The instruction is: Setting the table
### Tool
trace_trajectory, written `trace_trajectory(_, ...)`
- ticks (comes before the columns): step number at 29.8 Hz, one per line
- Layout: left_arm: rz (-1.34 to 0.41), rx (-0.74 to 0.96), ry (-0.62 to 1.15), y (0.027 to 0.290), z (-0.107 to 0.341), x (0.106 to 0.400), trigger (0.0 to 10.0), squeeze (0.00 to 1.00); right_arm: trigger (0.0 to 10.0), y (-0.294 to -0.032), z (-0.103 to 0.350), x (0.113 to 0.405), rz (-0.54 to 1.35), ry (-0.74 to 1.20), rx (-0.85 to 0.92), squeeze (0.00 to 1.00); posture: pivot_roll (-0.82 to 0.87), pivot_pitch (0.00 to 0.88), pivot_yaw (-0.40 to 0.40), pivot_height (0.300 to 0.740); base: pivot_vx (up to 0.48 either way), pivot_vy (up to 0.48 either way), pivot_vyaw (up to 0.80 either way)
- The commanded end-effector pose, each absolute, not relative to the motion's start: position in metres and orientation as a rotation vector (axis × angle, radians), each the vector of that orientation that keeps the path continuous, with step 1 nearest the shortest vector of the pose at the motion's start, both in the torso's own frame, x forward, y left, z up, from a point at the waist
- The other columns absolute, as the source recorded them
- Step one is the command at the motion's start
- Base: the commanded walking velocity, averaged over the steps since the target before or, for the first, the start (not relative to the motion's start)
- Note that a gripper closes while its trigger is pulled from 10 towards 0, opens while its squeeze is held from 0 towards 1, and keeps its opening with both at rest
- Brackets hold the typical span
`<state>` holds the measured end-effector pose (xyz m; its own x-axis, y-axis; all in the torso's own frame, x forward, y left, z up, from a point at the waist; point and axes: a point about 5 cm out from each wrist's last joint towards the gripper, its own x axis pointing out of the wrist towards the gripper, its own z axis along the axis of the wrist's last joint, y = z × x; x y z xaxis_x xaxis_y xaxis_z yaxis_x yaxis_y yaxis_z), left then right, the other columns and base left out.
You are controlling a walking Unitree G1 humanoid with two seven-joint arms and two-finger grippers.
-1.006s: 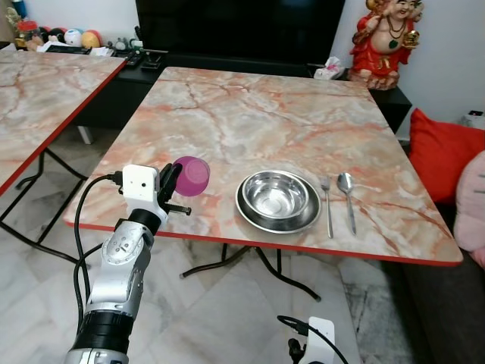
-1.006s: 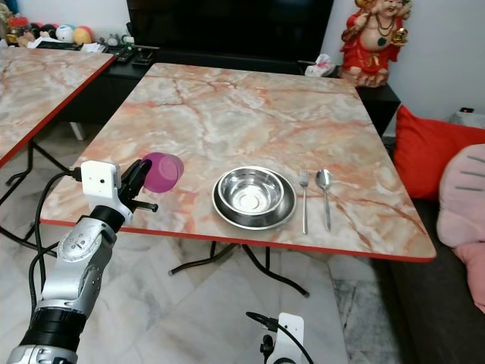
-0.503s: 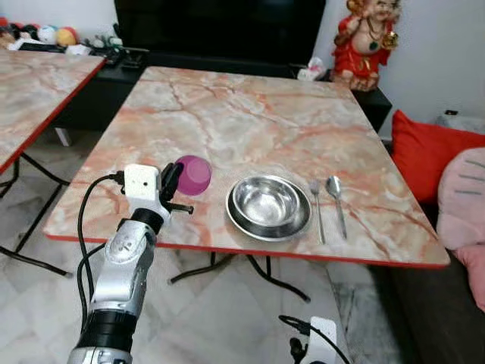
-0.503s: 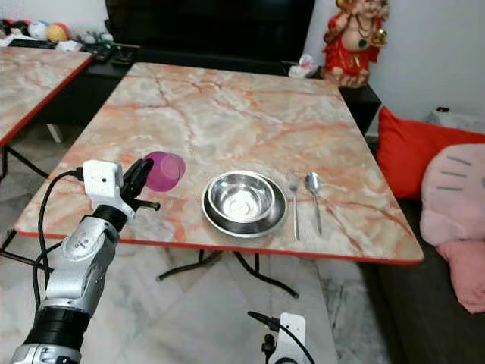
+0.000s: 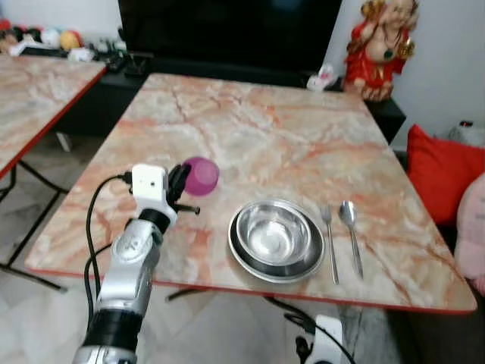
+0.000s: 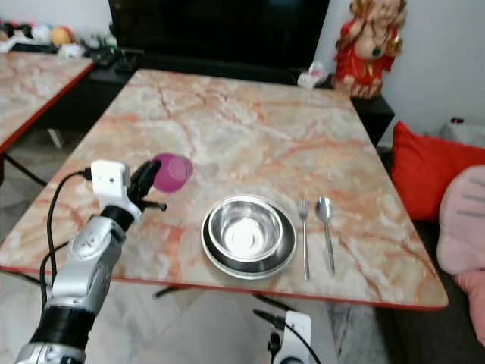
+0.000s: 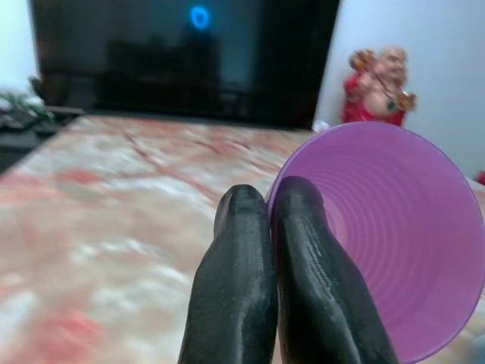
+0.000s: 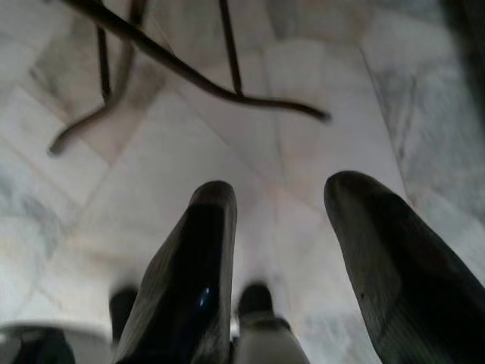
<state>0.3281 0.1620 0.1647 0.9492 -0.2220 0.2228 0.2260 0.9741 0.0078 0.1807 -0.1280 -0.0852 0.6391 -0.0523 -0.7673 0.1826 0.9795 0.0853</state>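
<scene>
My left gripper (image 5: 184,182) is shut on the rim of a purple plastic cup (image 5: 201,176), held tilted above the marble table (image 5: 258,129), to the left of the bowl. Up close in the left wrist view the cup (image 7: 394,235) has its rim pinched between the black fingers (image 7: 295,250). A steel bowl (image 5: 277,239) sits in a steel plate near the table's front edge, with a fork (image 5: 330,241) and a spoon (image 5: 352,232) lying to its right. My right gripper (image 8: 288,227) hangs open over the tiled floor beneath the table.
A second marble table (image 5: 38,83) stands to the left. Behind are a dark TV cabinet (image 5: 227,30) and a red figurine (image 5: 383,49). Red and pink cushions (image 6: 432,171) lie to the right. The table's metal legs (image 8: 182,68) cross the floor near my right gripper.
The camera has come closer to the table, so the whole scene has shifted. The cup, still in my left gripper, now hangs farther in over the tabletop.
</scene>
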Motion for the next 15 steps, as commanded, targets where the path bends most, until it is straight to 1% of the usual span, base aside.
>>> trace_trajectory(1,-0.226,-0.033,-0.228,0.165,0.169,0.329,10.0,0.00,10.0,-0.122,-0.085,0.182,-0.120,0.871,0.168,0.00,0.12,0.021,-0.090,0.736,0.000,0.000,0.00)
trace_trajectory(5,-0.230,-0.065,-0.234,0.165,0.175,0.330,10.0,0.00,10.0,-0.122,-0.085,0.182,-0.116,0.872,0.166,0.00,0.12,0.024,-0.093,0.736,0.000,0.000,0.00)
trace_trajectory(7,-0.230,-0.102,-0.233,0.165,0.180,0.332,10.0,0.00,10.0,-0.122,-0.085,0.182,-0.115,0.872,0.166,0.00,0.12,0.028,-0.093,0.736,0.000,0.000,0.00)
trace_trajectory(8,-0.220,-0.153,-0.226,0.165,0.190,0.337,10.0,0.00,10.0,-0.122,-0.085,0.182,-0.114,0.873,0.167,0.00,0.12,0.030,-0.093,0.736,0.000,0.000,0.00)
trace_trajectory(9,-0.217,-0.160,-0.222,0.165,0.193,0.339,10.0,0.00,10.0,-0.122,-0.085,0.182,-0.114,0.873,0.167,0.00,0.11,0.030,-0.095,0.736,0.000,0.000,0.00)
trace_trajectory(12,-0.179,-0.112,-0.187,0.167,0.203,0.347,10.0,0.00,10.0,-0.122,-0.084,0.182,-0.111,0.874,0.167,0.00,0.12,0.035,-0.100,0.736,0.000,0.000,0.00)
trace_trajectory(13,-0.151,-0.129,-0.156,0.169,0.209,0.353,10.0,0.00,10.0,-0.122,-0.085,0.183,-0.108,0.875,0.166,0.00,0.11,0.037,-0.101,0.736,0.000,0.000,0.00)
trace_trajectory(15,-0.139,-0.147,-0.131,0.170,0.212,0.356,10.0,0.00,10.0,-0.122,-0.085,0.183,-0.105,0.877,0.165,0.00,0.11,0.041,-0.100,0.736,0.000,0.000,0.00)
